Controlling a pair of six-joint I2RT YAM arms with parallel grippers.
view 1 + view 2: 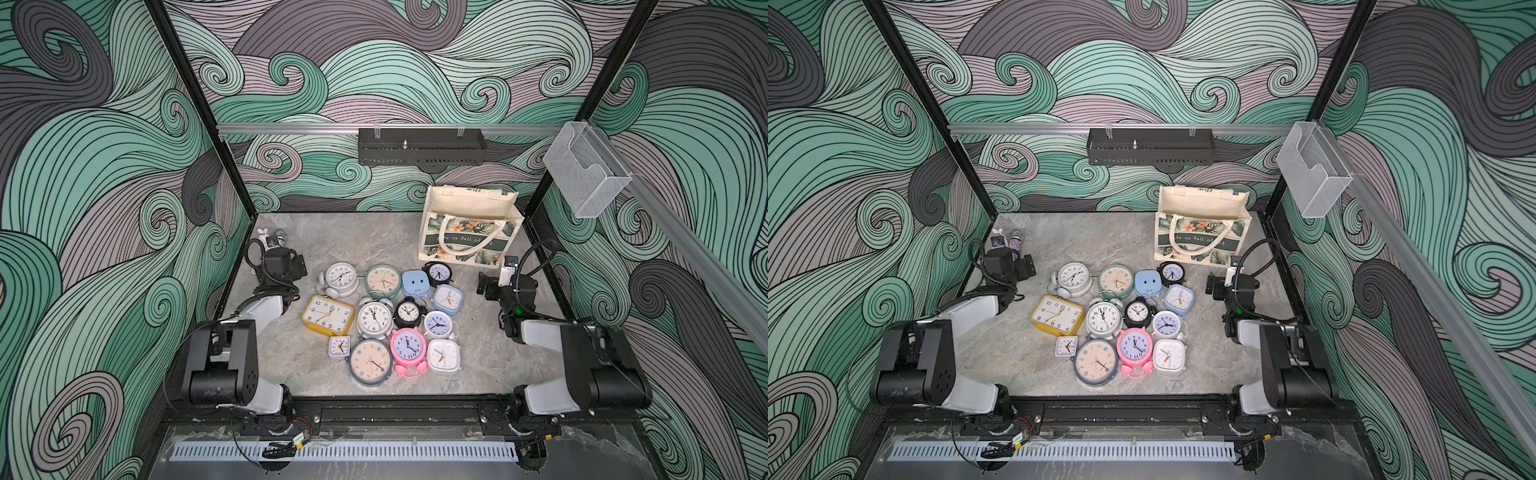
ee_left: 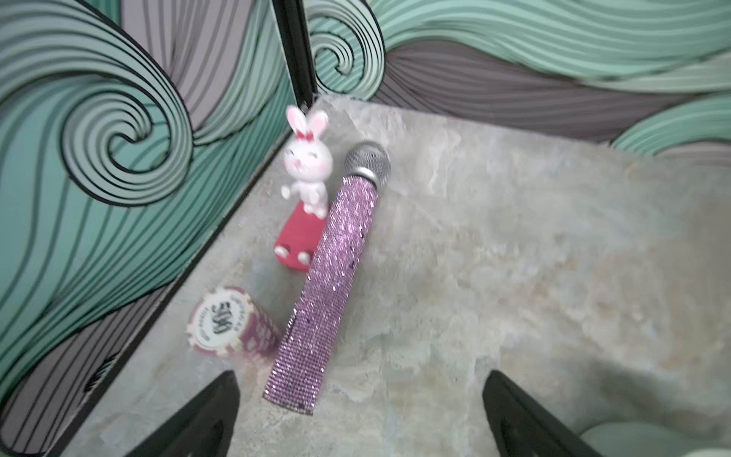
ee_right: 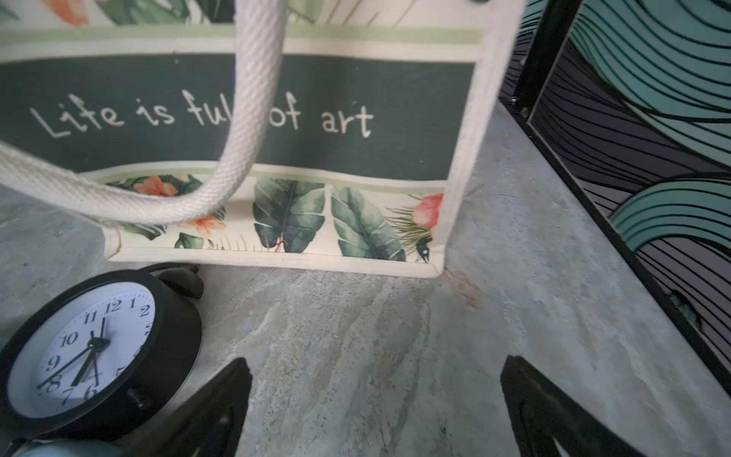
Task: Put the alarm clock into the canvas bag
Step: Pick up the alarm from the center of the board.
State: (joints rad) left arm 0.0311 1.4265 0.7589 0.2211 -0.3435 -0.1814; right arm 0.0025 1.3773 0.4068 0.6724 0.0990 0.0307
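Thirteen alarm clocks [image 1: 374, 318], all but one face-up, lie in a touching cluster at the middle of the grey table [image 1: 316, 237], as both top views show. The canvas bag [image 1: 467, 199] stands upright at the far right corner with its mouth open upward. What we see of its inside shows no clock, so we judge the task not yet begun. The left gripper [image 1: 298, 268] hangs at the far left of the cluster, and the right gripper [image 1: 485, 286] hangs to the right of the cluster. Neither holds anything. Nearest the bag is a black twin-bell clock [image 1: 438, 273], just beside its lower front edge.

Left wrist view: the left gripper [image 2: 362, 380] has its jaws spread wide over bare table. Ahead lie a rhinestone microphone [image 2: 328, 277], a bunny figurine [image 2: 306, 170] and a stack of poker chips [image 2: 233, 324], none of them wanted.

Right wrist view: the right gripper [image 3: 375, 364] is likewise spread wide and empty, facing the bag's printed front. One handle [image 3: 253, 99] droops across that front. The black twin-bell clock [image 3: 91, 352] sits beside one jaw.

Hazards, in our judgement:
- The clocks touch, so wide jaws descending on one may shove its neighbours.
- A rounded case may slip from flat pads.
- The bag is soft and unsupported, so a clock caught on its rim or drooping handle could fold or tip it.
- The corner post [image 3: 550, 47] close beside the bag leaves the right arm little room.
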